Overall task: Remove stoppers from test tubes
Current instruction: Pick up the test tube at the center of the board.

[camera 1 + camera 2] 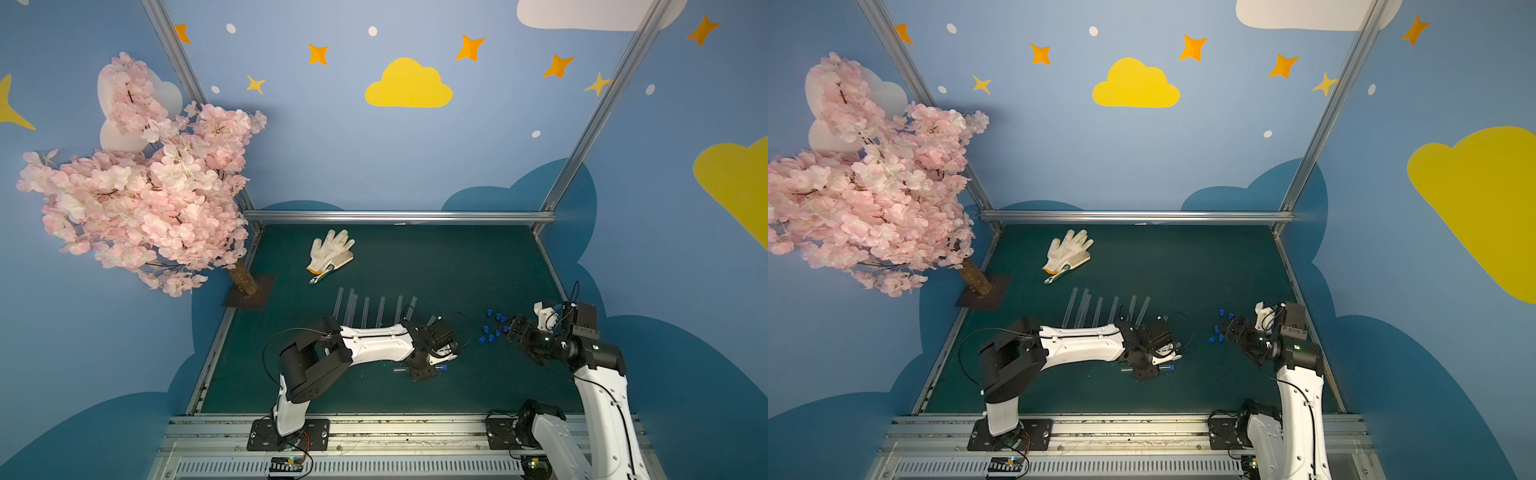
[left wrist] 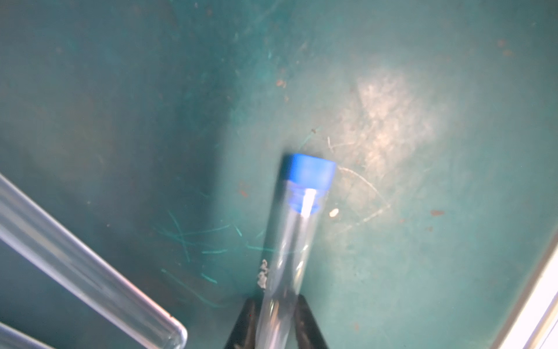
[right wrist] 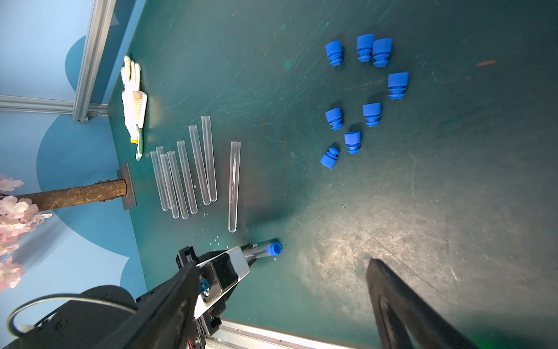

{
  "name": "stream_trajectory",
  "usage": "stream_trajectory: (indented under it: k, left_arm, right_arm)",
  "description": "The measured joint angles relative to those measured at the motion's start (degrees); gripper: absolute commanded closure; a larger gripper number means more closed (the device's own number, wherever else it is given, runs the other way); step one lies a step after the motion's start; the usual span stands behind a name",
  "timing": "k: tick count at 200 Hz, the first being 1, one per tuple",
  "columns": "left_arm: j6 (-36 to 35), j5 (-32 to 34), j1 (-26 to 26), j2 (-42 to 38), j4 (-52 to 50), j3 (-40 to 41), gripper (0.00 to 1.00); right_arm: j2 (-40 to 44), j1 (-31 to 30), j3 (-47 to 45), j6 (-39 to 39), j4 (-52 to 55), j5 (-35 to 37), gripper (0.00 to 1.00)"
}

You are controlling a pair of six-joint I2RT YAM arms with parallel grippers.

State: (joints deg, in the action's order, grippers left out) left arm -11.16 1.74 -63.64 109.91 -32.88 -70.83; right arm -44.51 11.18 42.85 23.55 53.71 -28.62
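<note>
Left gripper was clamped on the clear shaft of one test tube, which projected forward from between the fingers, close to the green mat. Its blue stopper was seated in the far end. Eight loose stoppers lay scattered well apart from it, beside the right gripper, whose jaws stood wide and empty. Eight unstoppered tubes lay in a row near a white glove.

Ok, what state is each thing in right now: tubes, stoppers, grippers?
stoppered test tube, plugged, in left gripper
left gripper, shut on the stoppered test tube
right gripper, open, empty
blue stopper, seated in that tube's mouth
eight open test tubes, unplugged, lying on table
eight loose stoppers, out, scattered on table
</note>
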Motion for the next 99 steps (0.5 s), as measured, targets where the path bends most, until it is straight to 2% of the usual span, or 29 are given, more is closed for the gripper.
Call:
stream_trajectory:
  k: [72,99]
  left_arm:
    - [0.57,-0.79,0.0,-0.61,-1.44,0.0,0.93]
    - [2.56,-2.51,0.81,-6.21,-5.01,1.77,0.92]
  right_arm:
    - [-1.66,0.37,0.0,-0.02,-0.44,-0.17,0.15]
    - [-2.64,0.5,-0.02,-0.13,-1.33,-1.99,0.17]
